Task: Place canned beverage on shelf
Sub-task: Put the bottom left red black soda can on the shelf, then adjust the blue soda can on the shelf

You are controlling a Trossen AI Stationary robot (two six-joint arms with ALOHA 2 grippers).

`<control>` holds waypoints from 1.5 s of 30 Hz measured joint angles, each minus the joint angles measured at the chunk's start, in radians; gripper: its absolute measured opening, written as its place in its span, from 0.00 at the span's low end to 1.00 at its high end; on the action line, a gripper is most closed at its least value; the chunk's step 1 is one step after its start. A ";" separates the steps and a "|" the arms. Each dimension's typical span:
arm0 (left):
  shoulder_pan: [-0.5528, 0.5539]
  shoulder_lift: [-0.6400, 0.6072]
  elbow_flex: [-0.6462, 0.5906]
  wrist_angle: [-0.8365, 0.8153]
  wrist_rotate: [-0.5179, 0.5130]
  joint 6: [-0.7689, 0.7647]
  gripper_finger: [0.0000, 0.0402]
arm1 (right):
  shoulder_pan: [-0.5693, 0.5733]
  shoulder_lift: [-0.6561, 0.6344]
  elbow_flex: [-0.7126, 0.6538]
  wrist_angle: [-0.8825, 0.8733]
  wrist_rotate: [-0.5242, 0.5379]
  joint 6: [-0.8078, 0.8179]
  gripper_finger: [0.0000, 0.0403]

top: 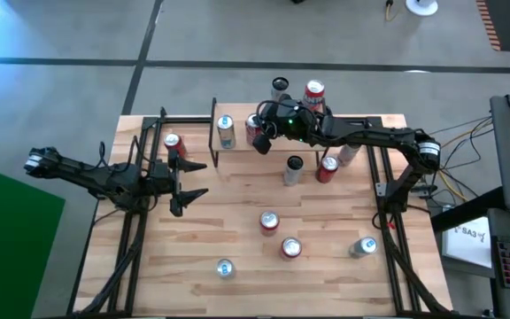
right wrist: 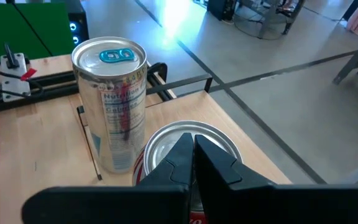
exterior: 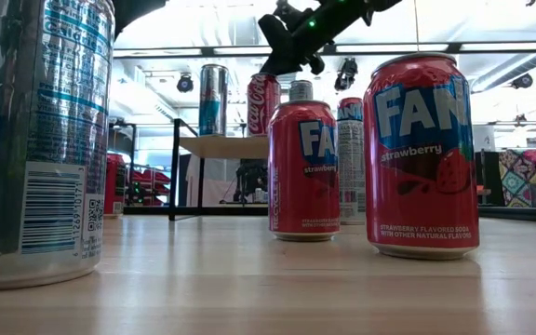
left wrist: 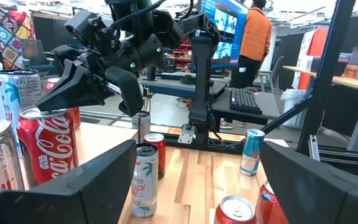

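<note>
Hovering closed over a red can [right wrist: 188,146] on the shelf [top: 237,142] at upper centre, right gripper [right wrist: 193,148]; left gripper [top: 195,179] open at left.

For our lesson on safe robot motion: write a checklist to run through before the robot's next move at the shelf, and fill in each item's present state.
1. Coca-Cola can upright on the shelf: ok.
2. Tall silver can upright beside it: ok.
3. Right end effector shut, holding nothing: ok.
4. Right end effector clear of the Coca-Cola can's top: cannot tell.
5. Left end effector open, empty, away from the shelf: ok.
</note>
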 joint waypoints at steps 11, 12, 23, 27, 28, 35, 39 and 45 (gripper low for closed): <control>0.000 0.000 0.000 0.000 0.000 0.000 0.81 | 0.000 -0.002 0.000 0.008 -0.049 0.027 0.02; 0.000 0.000 0.000 0.000 0.000 0.000 0.81 | 0.000 -0.002 0.000 0.008 -0.050 0.027 0.02; 0.000 0.000 0.000 0.000 0.000 0.000 0.81 | 0.001 -0.002 0.000 0.013 -0.054 0.013 0.02; 0.000 0.000 0.000 0.000 0.000 0.000 0.81 | 0.001 -0.004 -0.001 0.020 -0.047 0.002 0.02; 0.000 0.000 0.000 0.000 0.000 0.000 0.81 | 0.001 -0.004 -0.001 0.023 -0.047 0.002 0.02; 0.000 0.000 0.000 0.002 -0.012 0.000 0.81 | 0.003 -0.008 -0.001 0.032 -0.045 -0.012 0.02; 0.000 -0.001 0.000 0.013 -0.050 0.000 0.81 | 0.003 -0.022 -0.001 0.034 -0.045 -0.019 0.02; 0.000 0.012 0.000 0.030 -0.053 0.000 0.81 | 0.007 -0.065 -0.001 0.022 -0.045 -0.022 0.02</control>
